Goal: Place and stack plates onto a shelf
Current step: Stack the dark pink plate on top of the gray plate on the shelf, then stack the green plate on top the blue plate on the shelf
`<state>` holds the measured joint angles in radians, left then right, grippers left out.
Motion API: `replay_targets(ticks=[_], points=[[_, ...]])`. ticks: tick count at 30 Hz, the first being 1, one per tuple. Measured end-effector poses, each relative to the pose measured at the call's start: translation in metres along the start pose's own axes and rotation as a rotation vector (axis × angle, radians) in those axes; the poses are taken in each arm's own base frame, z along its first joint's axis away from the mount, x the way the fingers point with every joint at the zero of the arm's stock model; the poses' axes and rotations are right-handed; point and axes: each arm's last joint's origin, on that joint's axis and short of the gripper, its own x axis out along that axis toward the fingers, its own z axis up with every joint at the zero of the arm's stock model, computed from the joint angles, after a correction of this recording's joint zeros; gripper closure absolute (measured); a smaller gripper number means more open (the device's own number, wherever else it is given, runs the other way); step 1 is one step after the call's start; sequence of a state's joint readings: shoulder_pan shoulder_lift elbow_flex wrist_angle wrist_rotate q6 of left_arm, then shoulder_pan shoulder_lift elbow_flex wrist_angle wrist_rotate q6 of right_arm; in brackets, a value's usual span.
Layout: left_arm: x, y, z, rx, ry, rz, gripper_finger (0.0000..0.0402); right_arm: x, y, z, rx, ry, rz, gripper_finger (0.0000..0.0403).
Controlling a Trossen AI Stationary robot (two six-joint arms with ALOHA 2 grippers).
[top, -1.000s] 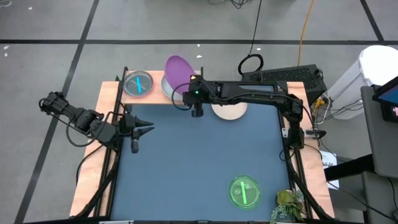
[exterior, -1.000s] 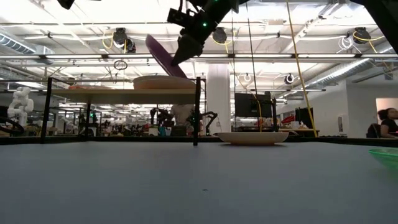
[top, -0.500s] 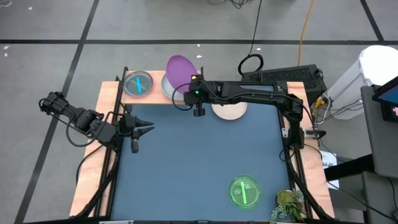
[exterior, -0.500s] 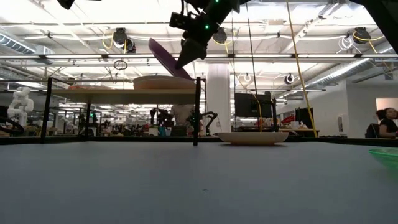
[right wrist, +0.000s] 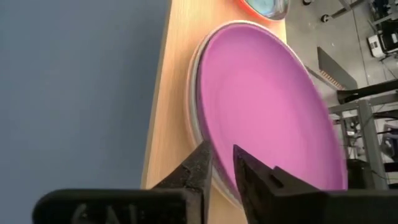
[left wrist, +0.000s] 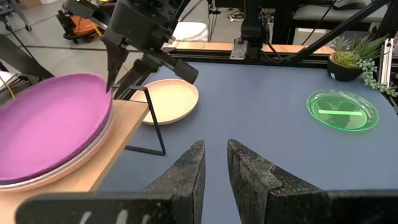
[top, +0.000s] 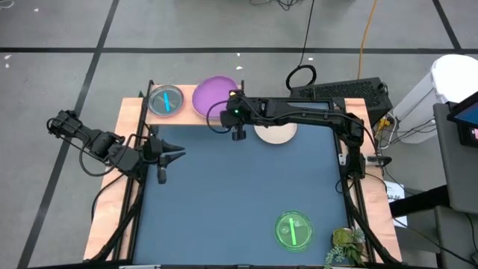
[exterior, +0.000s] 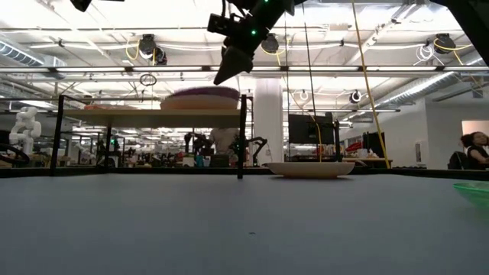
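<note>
1. The purple plate (top: 213, 96) lies flat on the shelf (left wrist: 102, 165), stacked on a paler plate; this placing step looks finished.
2. The right gripper (top: 237, 135) hangs just beside the plate's rim, jaws nearly together and empty. Next it should lift clear and go for the cream plate (top: 276, 133) on the desk (top: 239, 202).
3. The left gripper (top: 166, 155) waits at the desk's left edge, jaws slightly apart.
4. A green plate (top: 293, 229) sits near the front; a workshop lies behind.

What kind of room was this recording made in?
Probably a robotics lab or open workshop. The low view shows a high ceiling with exposed pipes, workbenches with monitors behind the table, and a small white humanoid robot at the left edge.
</note>
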<state>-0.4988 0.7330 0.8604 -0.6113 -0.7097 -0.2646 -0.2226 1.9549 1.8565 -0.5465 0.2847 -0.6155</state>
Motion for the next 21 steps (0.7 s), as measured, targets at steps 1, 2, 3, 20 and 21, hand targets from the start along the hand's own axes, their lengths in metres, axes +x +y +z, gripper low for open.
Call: replay_targets(ticks=[1,2,3,20,21], points=[[0.0,0.0,0.0,0.0,0.0,0.0,0.033,0.0,0.0,0.0,0.0,0.001,-0.001,0.0348],[0.0,0.0,0.0,-0.001,0.0,0.0,0.033,0.0,0.0,0.0,0.0,0.0,-0.001,0.0345],[0.0,0.0,0.0,0.0,0.0,0.0,0.033,0.0,0.0,0.0,0.001,-0.001,-0.003,0.0341],[0.001,-0.001,0.0,0.002,0.003,0.002,0.033,-0.009,0.024,0.015,0.099,-0.029,0.038,0.0337],[0.002,-0.001,0.0,0.004,0.006,0.003,0.033,-0.01,0.028,0.016,0.101,-0.021,0.051,0.0337]])
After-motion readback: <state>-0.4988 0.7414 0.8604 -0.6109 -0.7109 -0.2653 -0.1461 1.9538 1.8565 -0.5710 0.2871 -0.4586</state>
